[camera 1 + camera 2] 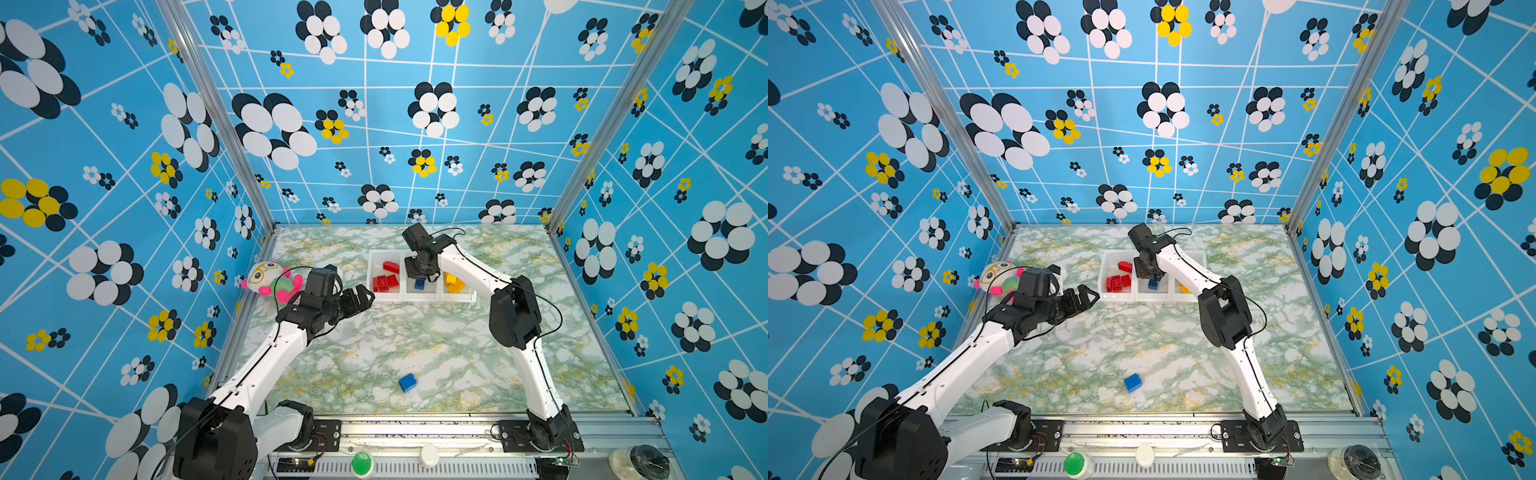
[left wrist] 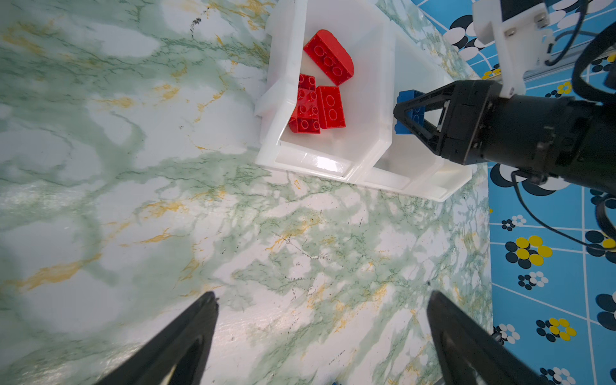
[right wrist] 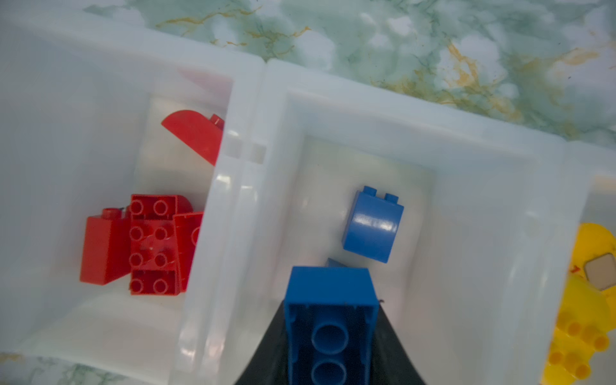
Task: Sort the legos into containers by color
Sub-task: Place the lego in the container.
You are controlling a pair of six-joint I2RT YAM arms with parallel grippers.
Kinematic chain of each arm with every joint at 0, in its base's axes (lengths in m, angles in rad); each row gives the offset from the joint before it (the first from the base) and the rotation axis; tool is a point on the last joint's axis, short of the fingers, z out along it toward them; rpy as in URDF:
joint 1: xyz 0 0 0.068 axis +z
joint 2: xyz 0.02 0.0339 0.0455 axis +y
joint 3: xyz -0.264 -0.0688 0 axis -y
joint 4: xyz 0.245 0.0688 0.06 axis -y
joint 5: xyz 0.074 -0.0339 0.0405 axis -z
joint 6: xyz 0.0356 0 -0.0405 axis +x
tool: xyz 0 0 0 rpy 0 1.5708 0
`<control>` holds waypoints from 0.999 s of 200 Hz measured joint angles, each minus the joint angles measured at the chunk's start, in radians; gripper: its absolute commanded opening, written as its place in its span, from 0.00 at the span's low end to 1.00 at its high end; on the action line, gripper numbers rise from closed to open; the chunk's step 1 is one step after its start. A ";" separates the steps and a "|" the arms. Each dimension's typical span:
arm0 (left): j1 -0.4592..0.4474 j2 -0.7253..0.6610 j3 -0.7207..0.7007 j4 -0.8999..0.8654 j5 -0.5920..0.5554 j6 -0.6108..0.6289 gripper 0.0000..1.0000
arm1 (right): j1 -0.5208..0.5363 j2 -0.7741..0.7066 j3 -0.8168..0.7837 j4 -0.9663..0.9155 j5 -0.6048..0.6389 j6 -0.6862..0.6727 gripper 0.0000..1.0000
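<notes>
Three white bins (image 1: pixel 419 296) sit side by side at the far middle of the marble table (image 1: pixel 415 345). The left bin (image 3: pixel 100 100) holds red bricks (image 3: pixel 146 243), the middle bin (image 3: pixel 466 166) a small blue brick (image 3: pixel 373 226), the right bin yellow pieces (image 3: pixel 586 316). The right gripper (image 2: pixel 405 116) hangs over the middle bin, pinched on a tall blue brick (image 3: pixel 330 326) with its hollow underside showing. Another blue brick (image 1: pixel 407 382) lies alone near the front. The left gripper (image 1: pixel 359 297) hovers spread wide and empty, just left of the bins.
</notes>
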 measured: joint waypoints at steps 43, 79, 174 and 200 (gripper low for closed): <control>0.000 0.000 -0.011 0.002 0.000 0.000 0.99 | -0.015 0.070 0.088 -0.025 -0.029 0.038 0.30; 0.000 0.000 -0.013 0.003 0.000 0.000 0.99 | -0.015 0.079 0.108 -0.034 -0.037 0.051 0.44; -0.005 0.000 -0.013 0.008 0.000 -0.001 0.99 | -0.015 0.078 0.105 -0.047 -0.037 0.059 0.53; -0.006 0.000 -0.013 0.008 0.000 -0.003 0.99 | -0.015 0.052 0.050 -0.045 -0.038 0.058 0.60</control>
